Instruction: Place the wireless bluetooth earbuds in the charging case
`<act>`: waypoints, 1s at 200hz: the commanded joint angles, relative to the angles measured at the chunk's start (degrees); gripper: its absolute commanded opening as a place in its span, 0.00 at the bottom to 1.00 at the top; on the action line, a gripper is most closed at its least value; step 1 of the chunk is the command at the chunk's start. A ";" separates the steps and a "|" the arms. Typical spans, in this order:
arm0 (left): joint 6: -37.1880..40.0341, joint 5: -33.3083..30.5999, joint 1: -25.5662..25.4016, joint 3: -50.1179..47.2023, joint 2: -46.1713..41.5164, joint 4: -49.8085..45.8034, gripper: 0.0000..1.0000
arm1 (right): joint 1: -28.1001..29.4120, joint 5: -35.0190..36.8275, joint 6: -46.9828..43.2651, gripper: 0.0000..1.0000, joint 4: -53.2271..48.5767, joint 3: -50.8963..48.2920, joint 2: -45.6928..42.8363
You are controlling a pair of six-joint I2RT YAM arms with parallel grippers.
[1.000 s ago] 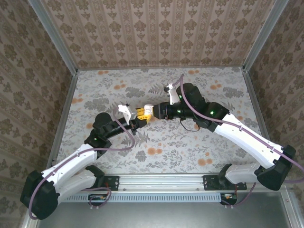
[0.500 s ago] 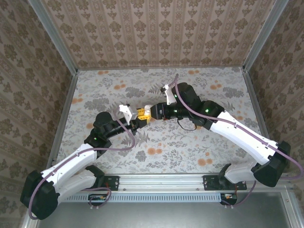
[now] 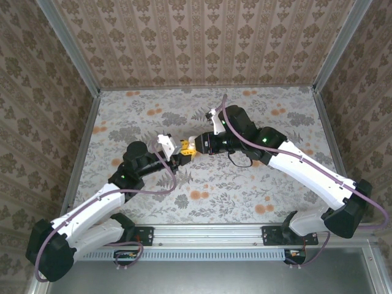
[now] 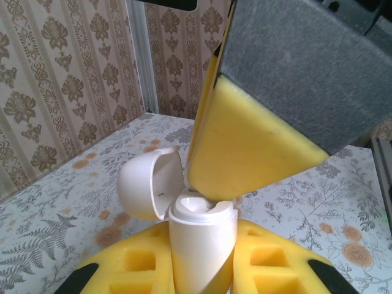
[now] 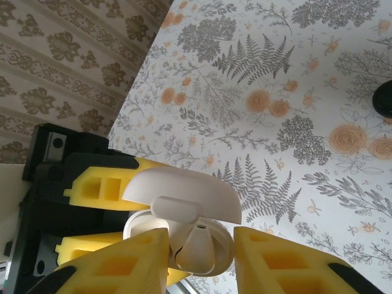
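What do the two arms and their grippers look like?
The left arm and the right arm have white link shells and black joints with small green lights. A purple cable runs along each. The left gripper and the right gripper have black bodies and yellow fingers with square recesses.

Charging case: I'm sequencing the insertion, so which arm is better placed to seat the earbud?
Right: the right tool flanks a white earbud at the open charging case; the left tool is shut on that case.
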 commanded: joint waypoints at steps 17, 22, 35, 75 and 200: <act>2.33 -1.72 -0.54 1.43 -0.34 -0.92 0.00 | 0.69 0.60 -0.10 0.27 -2.25 1.80 0.36; 2.39 -1.80 -0.54 1.45 -0.47 -1.03 0.00 | 0.73 0.67 -0.17 0.26 -2.25 1.79 0.36; 2.53 -1.90 -0.54 1.37 -0.48 -1.19 0.00 | 0.73 0.84 -0.45 0.24 -2.38 1.96 0.27; 2.88 -1.96 -0.55 1.02 -0.57 -1.80 0.00 | 0.29 2.11 -1.84 0.21 -2.99 2.84 -0.12; 0.35 1.14 -0.39 0.31 -0.45 -0.14 0.00 | -1.00 0.48 -9.77 0.17 -1.75 1.53 -3.46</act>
